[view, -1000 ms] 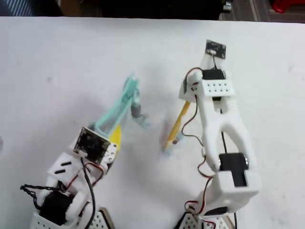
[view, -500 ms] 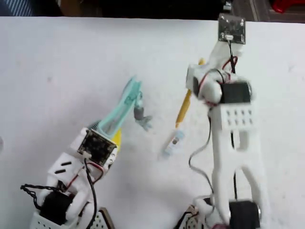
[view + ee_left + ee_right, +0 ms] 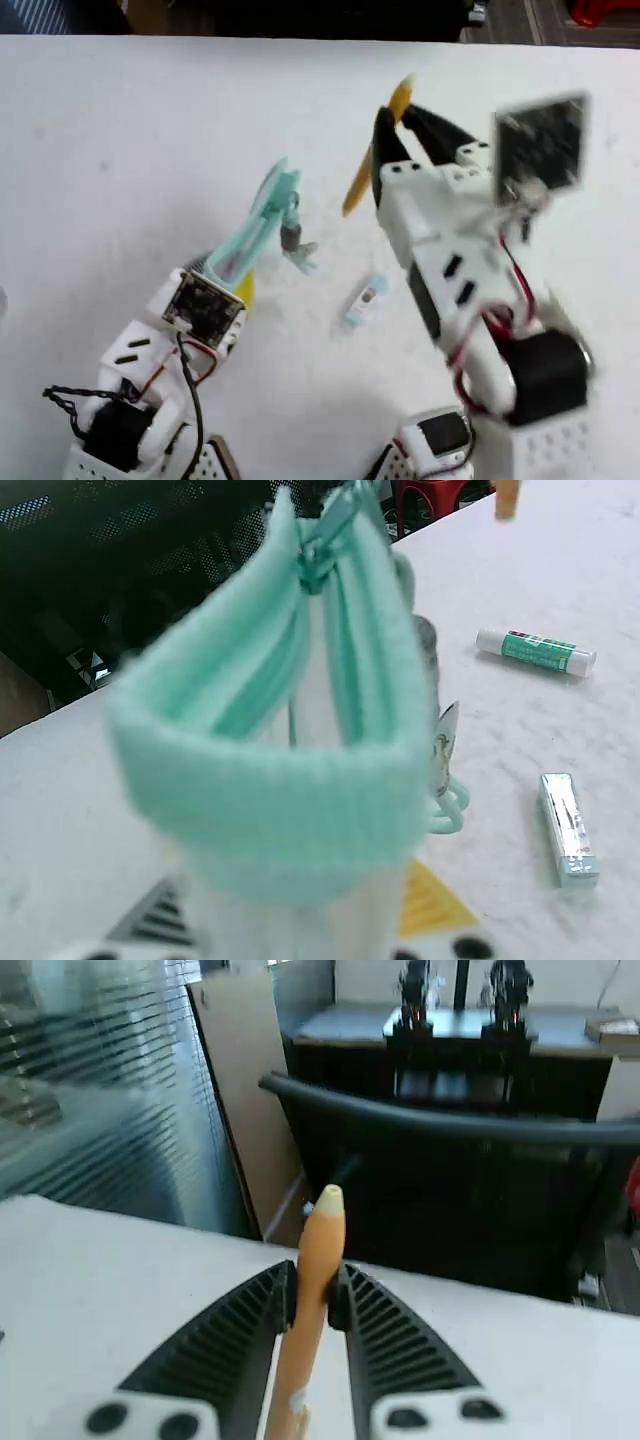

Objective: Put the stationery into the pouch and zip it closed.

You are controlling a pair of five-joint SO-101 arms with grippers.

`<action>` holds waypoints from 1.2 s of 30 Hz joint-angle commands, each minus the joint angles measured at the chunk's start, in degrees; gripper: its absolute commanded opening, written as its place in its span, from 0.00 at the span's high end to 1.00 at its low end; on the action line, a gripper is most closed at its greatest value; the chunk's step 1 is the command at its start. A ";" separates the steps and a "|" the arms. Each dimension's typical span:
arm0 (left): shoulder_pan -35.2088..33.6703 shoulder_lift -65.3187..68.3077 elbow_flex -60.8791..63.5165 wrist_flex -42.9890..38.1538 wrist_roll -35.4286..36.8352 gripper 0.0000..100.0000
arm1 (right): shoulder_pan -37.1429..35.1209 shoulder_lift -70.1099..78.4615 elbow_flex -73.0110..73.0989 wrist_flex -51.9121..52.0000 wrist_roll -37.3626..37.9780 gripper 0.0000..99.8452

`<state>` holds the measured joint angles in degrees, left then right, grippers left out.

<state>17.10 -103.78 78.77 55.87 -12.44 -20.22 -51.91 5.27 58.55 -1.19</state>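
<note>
Pinching the orange pen (image 3: 318, 1230) tight between its fingers, the right gripper (image 3: 315, 1275) holds it up off the table (image 3: 120, 120), toward the far edge. Left gripper (image 3: 232, 280) is clamped on the mint pouch (image 3: 290, 750), mouth gaping, around mid-table, with a glue stick (image 3: 535, 650) lying nearby.

Bare table (image 3: 320, 120) is lying open between the pouch (image 3: 262, 215) and my right gripper (image 3: 312, 1278), which is gripping the pencil (image 3: 322, 1230). One small stick (image 3: 365, 300) is sitting in that gap. A charm (image 3: 298, 250) is hanging just beside the pouch on that side, crowding the approach to its narrow, parted mouth.
</note>
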 commanded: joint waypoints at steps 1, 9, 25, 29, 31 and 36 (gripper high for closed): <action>-0.13 -0.31 -0.62 -0.35 -0.62 0.98 | -1.98 -2.95 -1.76 -4.79 0.70 0.98; -0.13 -0.31 -0.62 -0.35 -0.62 0.98 | -11.47 -3.12 -1.67 -8.22 0.26 0.98; -0.66 -0.31 -0.79 -0.70 11.60 0.77 | -17.89 2.42 -0.26 -7.16 0.26 0.98; -0.66 -0.31 -0.79 -0.70 10.73 0.77 | -23.25 2.77 -0.18 -6.90 0.53 0.98; -0.66 -0.31 -0.79 -0.70 10.73 0.77 | -25.10 2.86 -0.18 -6.02 0.62 0.98; -0.66 -0.31 -0.79 -0.70 10.73 0.77 | -25.36 2.95 -0.18 -2.86 0.70 0.98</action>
<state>16.66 -104.48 78.77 55.87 -2.51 -45.19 -48.84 5.54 53.98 -1.19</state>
